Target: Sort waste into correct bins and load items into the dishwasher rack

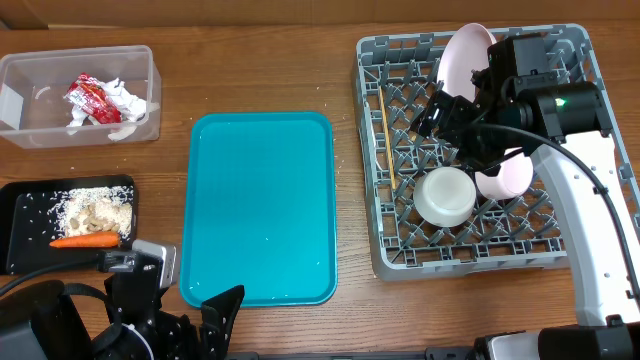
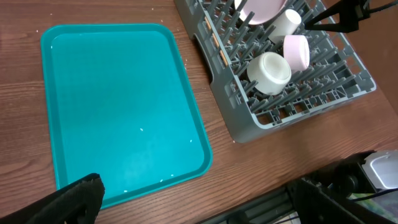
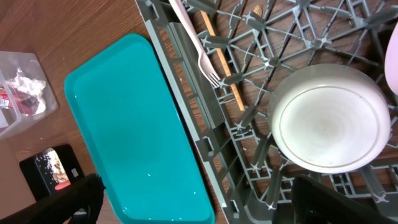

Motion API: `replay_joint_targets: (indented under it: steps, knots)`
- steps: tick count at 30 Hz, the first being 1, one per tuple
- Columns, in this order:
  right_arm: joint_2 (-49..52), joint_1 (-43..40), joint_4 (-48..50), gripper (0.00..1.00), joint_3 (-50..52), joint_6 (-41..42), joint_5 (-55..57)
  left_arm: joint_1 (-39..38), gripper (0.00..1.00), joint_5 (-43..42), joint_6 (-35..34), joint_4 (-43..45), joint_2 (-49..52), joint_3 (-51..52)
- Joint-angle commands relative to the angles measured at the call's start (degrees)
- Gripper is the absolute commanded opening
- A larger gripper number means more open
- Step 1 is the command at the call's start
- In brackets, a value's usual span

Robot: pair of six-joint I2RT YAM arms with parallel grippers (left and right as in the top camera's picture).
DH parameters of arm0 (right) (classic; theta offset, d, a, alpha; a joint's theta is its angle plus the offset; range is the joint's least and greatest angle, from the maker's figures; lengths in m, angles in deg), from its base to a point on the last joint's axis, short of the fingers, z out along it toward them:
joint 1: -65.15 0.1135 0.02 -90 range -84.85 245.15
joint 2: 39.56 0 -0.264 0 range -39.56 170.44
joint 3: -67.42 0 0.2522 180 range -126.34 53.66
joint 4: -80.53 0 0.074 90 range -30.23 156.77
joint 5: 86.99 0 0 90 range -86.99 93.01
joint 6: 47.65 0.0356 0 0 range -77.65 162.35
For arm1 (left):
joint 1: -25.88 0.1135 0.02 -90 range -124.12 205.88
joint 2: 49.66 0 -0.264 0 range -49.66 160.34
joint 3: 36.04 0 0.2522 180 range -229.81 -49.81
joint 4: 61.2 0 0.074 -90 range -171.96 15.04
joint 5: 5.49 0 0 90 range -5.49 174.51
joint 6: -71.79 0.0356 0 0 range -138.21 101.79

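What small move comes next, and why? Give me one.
Probably lift the open, empty right pincer up and away from the dishwasher rack. The plate, white bowl, fork and chopstick already sit in it, the wrapper and tissue lie in the clear tub, and the carrot and scraps in the black tray, so nothing visible seems left to sort.

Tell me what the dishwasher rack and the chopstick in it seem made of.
The dishwasher rack looks like matt grey moulded plastic: uniform colour, moulded ribs and pegs. The chopstick is probably wood or bamboo: pale brown, dull, thin and straight.
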State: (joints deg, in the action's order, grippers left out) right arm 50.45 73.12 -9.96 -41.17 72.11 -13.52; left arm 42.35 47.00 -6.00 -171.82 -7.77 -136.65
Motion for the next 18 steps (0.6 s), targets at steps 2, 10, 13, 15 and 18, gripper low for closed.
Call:
replay_joint_targets:
  steps: [2,10,13,15,18]
  knots:
    - [-0.48,0.17,0.17,1.00,-1.03,-0.11,-0.24,-0.39,1.00,-0.81,-0.44,0.07,-0.07,0.44]
    - [-0.48,0.17,0.17,1.00,-1.03,-0.11,-0.24,-3.54,1.00,-0.70,-0.35,0.09,-0.74,0.44]
    - [-0.48,0.17,0.17,1.00,-1.03,-0.11,-0.24,-6.97,1.00,4.17,-0.20,0.09,-1.55,0.44]
    - [-0.48,0.17,0.17,1.00,-1.03,-0.11,-0.24,-9.01,1.00,8.20,-0.28,0.07,-2.45,0.46]
    - [-0.48,0.17,0.17,1.00,-1.03,-0.11,-0.24,-11.19,1.00,9.53,-0.61,0.76,-4.02,0.46]
